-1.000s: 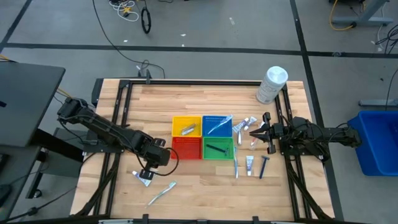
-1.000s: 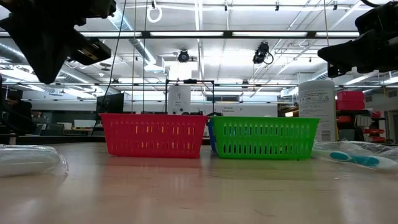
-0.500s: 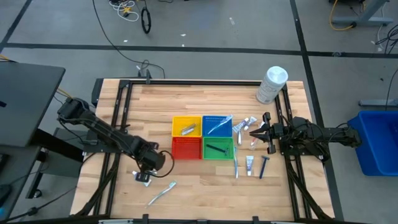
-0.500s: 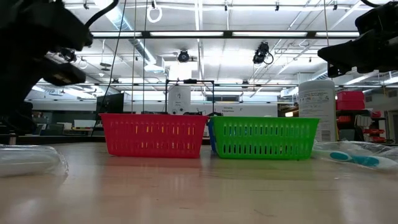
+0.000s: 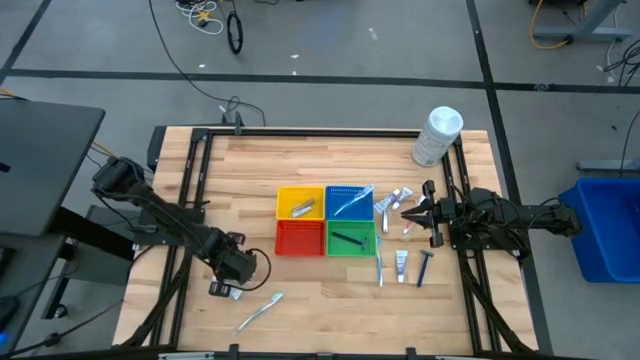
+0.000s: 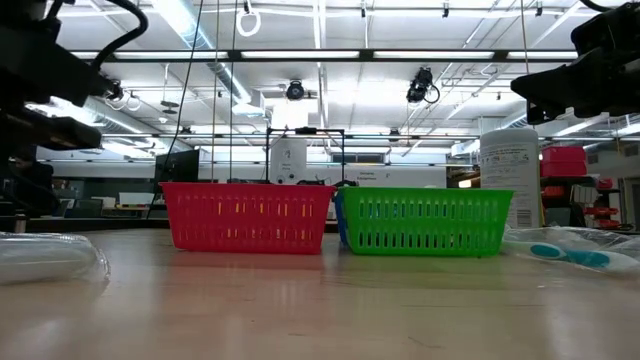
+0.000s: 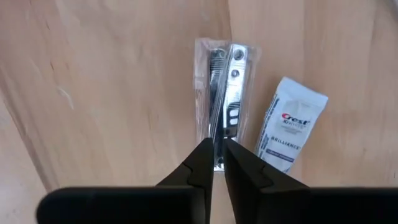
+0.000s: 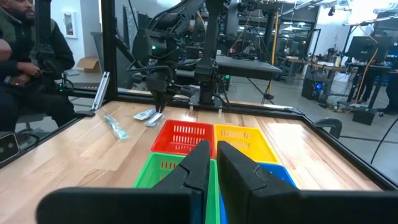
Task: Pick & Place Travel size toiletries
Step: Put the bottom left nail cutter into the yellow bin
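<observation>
As my left gripper (image 7: 217, 144) hangs over the packet (image 7: 225, 93) at the counter's (image 5: 300, 290) seven o'clock, I judge the pick is just beginning: fingers a narrow slit apart, holding nothing. Next they must widen and straddle the packet. Both wrist views show a tube (image 7: 290, 124) lying just beside it. My right gripper (image 5: 407, 212) waits at three o'clock, fingers nearly closed and empty, near the loose toiletries (image 5: 402, 262). The high and right wrist views show the four baskets (image 5: 326, 220).
</observation>
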`<state>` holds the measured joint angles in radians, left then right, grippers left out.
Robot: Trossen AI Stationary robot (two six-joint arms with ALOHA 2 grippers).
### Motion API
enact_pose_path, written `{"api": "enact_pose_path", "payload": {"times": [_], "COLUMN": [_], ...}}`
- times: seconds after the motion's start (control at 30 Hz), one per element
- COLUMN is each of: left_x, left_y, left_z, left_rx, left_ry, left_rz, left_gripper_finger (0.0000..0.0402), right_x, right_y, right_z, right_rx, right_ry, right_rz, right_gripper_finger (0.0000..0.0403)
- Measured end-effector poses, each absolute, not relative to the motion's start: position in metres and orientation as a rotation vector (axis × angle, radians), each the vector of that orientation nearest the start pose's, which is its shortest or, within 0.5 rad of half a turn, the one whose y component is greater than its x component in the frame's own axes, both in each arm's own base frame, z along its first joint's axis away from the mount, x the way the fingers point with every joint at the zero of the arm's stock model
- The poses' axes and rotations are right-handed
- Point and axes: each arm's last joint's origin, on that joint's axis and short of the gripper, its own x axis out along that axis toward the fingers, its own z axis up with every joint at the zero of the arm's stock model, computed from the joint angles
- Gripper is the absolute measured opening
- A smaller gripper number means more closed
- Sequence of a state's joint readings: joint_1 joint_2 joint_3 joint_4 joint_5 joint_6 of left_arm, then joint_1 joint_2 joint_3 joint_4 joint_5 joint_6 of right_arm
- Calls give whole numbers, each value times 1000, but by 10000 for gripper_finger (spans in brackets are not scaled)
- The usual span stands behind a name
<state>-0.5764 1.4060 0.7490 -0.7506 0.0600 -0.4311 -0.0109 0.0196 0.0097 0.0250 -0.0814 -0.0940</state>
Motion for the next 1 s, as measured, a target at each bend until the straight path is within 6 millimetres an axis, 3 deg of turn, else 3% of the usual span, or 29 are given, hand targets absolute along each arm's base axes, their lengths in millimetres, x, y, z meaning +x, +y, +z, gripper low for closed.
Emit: {"api": "enact_pose_path", "payload": {"times": [0.2,0.7,1.0], "left_x": [185,178,178], "left_y": [-125,-135,-135], "left_z": [166,166,166], "left_rx": [40,76,77], "left_ry": [1423,1407,1406], "left_rz": [-158,-163,-161], "left_gripper_finger": [73,195,215], "right_x": [98,98,98], "right_y": [1,1,1], "right_z": [168,168,168], "right_rx": [-95,-95,-95], "right_ry": [-19,-19,-19], "right_rz": [69,69,69], "right_gripper_finger": [41,40,40]}}
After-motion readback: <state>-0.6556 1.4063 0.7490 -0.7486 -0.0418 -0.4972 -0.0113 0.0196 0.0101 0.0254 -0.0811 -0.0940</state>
